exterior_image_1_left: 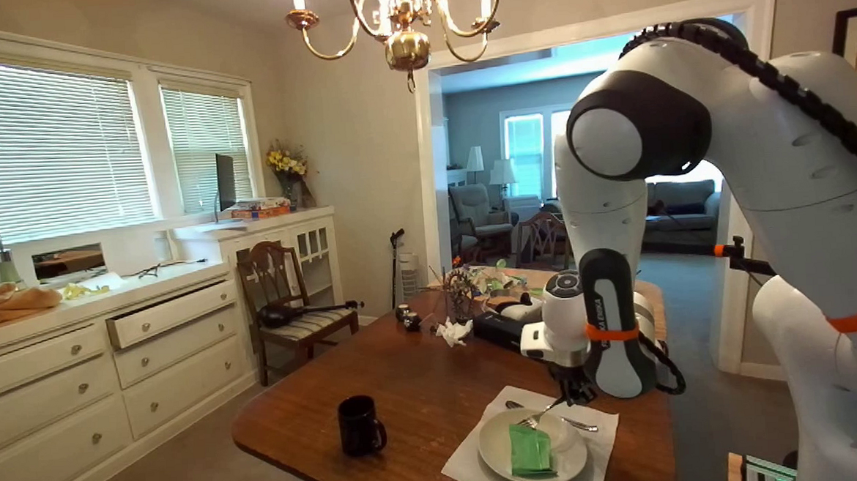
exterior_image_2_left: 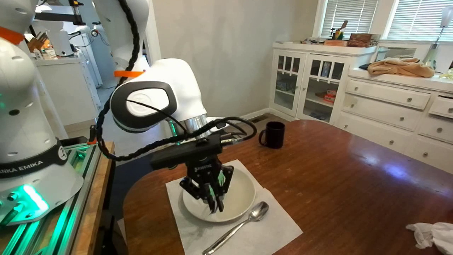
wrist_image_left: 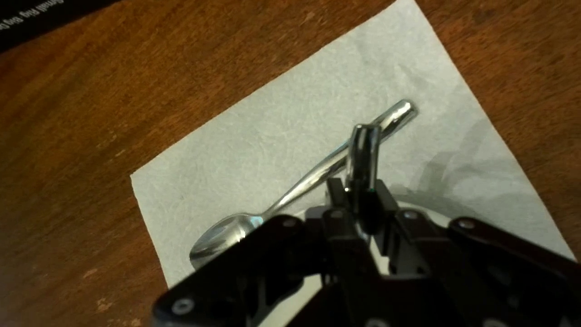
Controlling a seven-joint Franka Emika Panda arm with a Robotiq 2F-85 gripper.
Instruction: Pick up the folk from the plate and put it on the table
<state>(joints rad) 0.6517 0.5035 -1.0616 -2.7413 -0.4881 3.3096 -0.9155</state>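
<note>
Gripper [exterior_image_2_left: 216,207], lettered ROBOTIQ, pinches your fork [wrist_image_left: 363,154] by its handle, tines over the plate [exterior_image_1_left: 493,446], which carries a green packet [exterior_image_1_left: 530,451]; you can read "ANKA EMIKA," cut short, on the robot's base band [exterior_image_2_left: 32,166].

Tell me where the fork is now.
The fork is held in the pincer, right of centre in the wrist view, hiding part of the spoon; in an exterior view, it slants down over the plate near the green item.

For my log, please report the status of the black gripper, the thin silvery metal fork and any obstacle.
Gripper closed on tilted fork. Tines over round white plate; contact unclear. Possible obstacle: shiny metal spoon beside plate, on white paper.
</note>
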